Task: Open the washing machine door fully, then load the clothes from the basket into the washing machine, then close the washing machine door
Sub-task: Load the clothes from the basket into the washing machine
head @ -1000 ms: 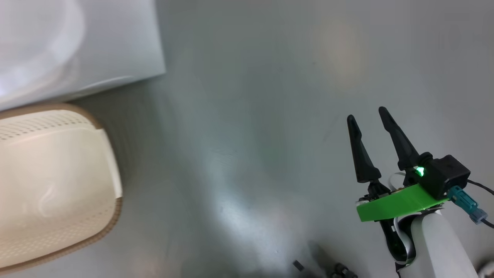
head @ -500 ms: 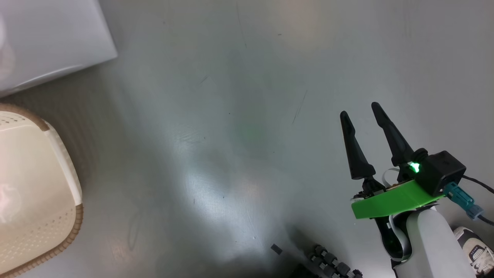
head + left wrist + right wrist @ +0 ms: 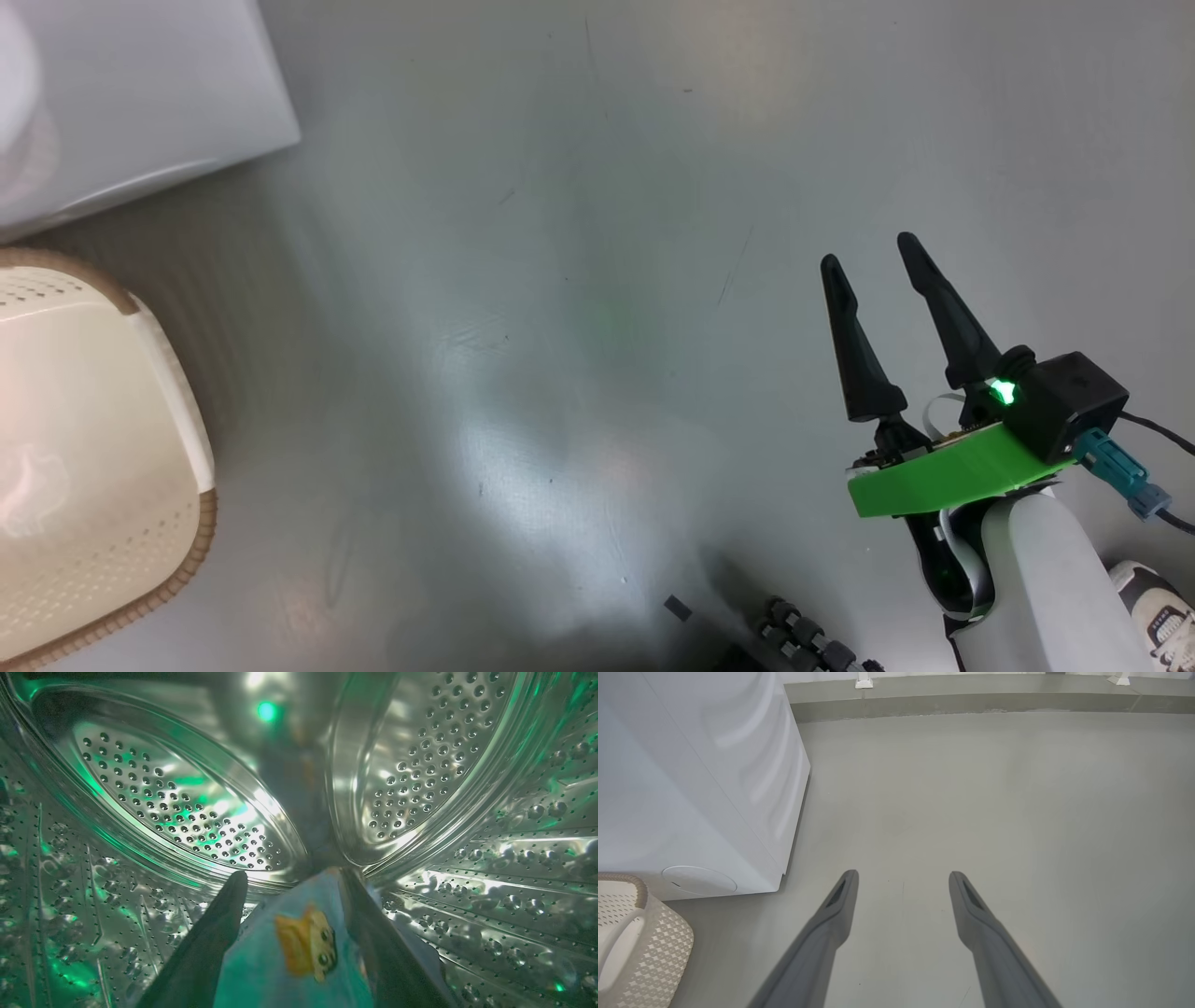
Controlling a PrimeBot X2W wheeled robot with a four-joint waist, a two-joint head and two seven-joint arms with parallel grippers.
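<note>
Noted left gripper (image 3: 294, 876) deep inside the washing machine (image 3: 187, 812) drum, fingers spread wide, the clothes (image 3: 280, 956) lying between them along the finger axis; right gripper (image 3: 867, 250) wide, empty, above floor (image 3: 597, 280), well right of the basket (image 3: 203, 532).

One big white box-shaped washing machine (image 3: 691, 788), with one perforated steel drum (image 3: 187, 812). One cream-white perforated plastic basket (image 3: 112, 579) with a brown woven-look rim. One light-blue fabric garment (image 3: 261, 975), bearing one orange-brown cartoon animal. Two grippers, the left gripper (image 3: 293, 875) and the right gripper (image 3: 868, 252), each with two long dark fingers. One white shoe (image 3: 1153, 611).
</note>
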